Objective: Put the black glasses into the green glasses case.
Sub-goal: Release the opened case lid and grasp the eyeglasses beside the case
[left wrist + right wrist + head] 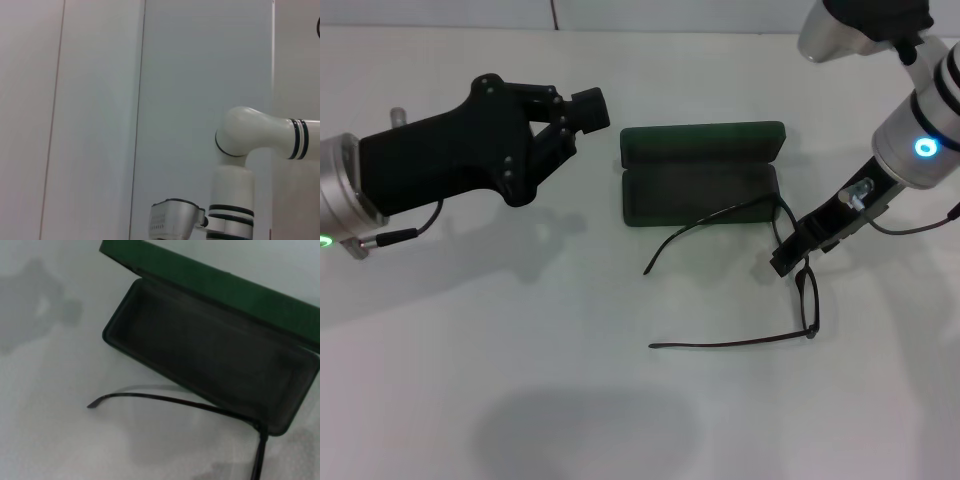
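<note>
I have the right gripper (788, 258) at centre right of the head view, pinched on the black glasses (807, 296) at the frame, temples splayed. The green glasses case (700, 185) lies open just beside them. The left gripper (582, 112) hangs upper left, idle, its jaws closed. The head and right wrist views show the case's empty lining.

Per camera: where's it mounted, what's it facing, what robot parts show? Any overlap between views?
Head: on the robot's head, looking down at the table; shows left gripper, right gripper at the black glasses, open green glasses case.
Left wrist: faces a wall; shows only the right arm.
Right wrist: looks into the case; none of the robot shows.
Head and right wrist share case and glasses.
</note>
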